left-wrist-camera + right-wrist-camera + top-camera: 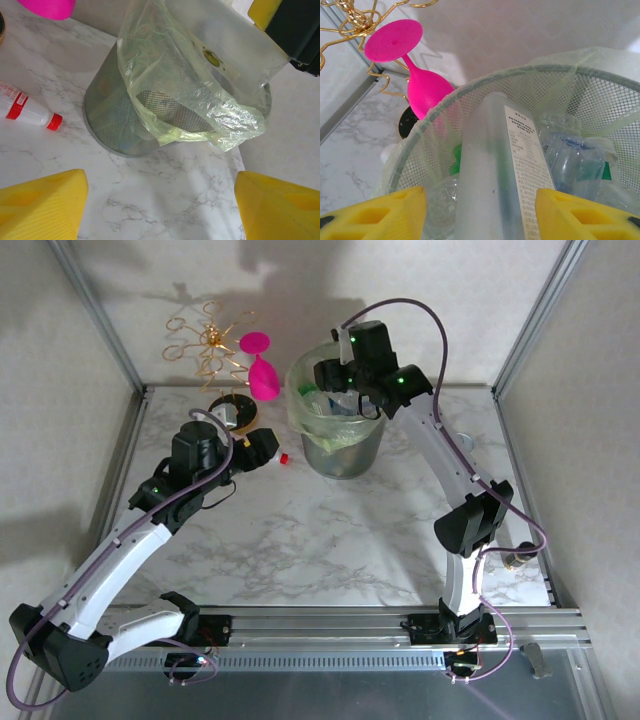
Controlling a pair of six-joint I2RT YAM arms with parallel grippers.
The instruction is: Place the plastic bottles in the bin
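Frosted plastic bottle, frame centre, stands inside the bin between the parted fingers of your right tool; lift straight up without dragging it out.

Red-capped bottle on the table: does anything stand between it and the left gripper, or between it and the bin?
Nothing visible does. Only bare table lies between the open left gripper and the red-capped bottle, and between that bottle and the bin close beside it.
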